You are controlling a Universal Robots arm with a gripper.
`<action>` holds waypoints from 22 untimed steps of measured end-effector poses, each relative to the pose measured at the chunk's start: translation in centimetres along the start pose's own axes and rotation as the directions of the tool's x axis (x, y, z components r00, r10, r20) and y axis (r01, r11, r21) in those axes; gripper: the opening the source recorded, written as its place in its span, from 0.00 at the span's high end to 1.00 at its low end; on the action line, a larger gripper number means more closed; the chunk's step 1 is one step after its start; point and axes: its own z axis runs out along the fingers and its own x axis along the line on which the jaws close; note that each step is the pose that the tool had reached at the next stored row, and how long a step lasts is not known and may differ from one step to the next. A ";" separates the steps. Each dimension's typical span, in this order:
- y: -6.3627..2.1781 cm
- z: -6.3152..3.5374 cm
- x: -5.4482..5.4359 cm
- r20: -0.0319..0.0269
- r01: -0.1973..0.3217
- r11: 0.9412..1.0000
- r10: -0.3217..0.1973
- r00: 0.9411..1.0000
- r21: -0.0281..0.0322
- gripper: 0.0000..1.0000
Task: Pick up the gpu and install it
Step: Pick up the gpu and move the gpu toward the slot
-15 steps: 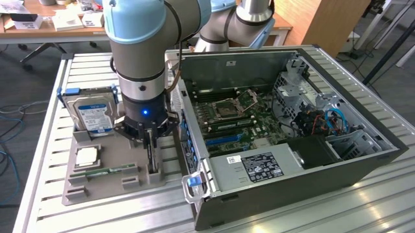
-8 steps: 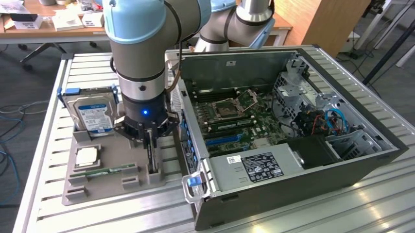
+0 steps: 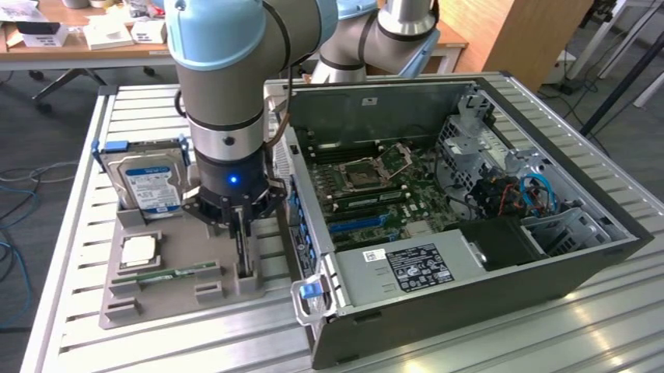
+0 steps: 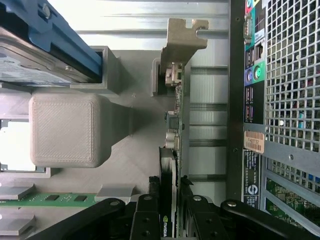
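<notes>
The hand (image 3: 241, 231) (image 4: 170, 212) is down over the grey tray (image 3: 176, 256), and its two fingers (image 4: 147, 210) sit narrowly apart, one on each face of the gpu (image 3: 245, 252) (image 4: 174, 145). From the wrist view they appear pressed against the card, so the hand has it clamped. The gpu stands on its long edge directly below the hand, still seated in the tray's slot, with its silver end bracket (image 4: 184, 35) at the end farthest from the fingers.

Close beside the hand, on the exterior view's right, rises the open computer case (image 3: 467, 194), lying on its side. Its perforated rear panel (image 4: 292, 90) with ports runs parallel to the card, just beside it. Inside the case, beyond the hand, lie the motherboard (image 3: 374, 186) and the power supply (image 3: 410, 264). A blue latch (image 3: 306, 291) juts from the case's near corner, to the right of the hand.

On the hand's other side, a hard drive (image 3: 154, 179) (image 4: 30, 70) stands upright in the tray. A grey printed block (image 4: 65, 130) lies between it and the card. A processor (image 3: 138, 250) and a green memory stick (image 3: 171, 273) (image 4: 55, 199) lie flat nearby. Tray and case both rest on the slatted metal surface (image 3: 467, 342).
</notes>
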 end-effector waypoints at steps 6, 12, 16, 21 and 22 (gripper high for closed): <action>0.00 0.00 0.0 0.000 0.004 1.000 -0.004 1.000 0.000 0.74; 0.01 -0.16 0.0 0.000 0.004 1.000 -0.004 1.000 0.000 0.74; 0.02 -0.58 0.0 0.000 0.004 1.000 -0.004 1.000 0.000 0.74; 0.05 -1.43 0.0 0.000 0.004 1.000 -0.004 1.000 0.000 0.74; 0.06 -1.67 0.0 0.000 0.004 1.000 -0.004 1.000 0.000 0.74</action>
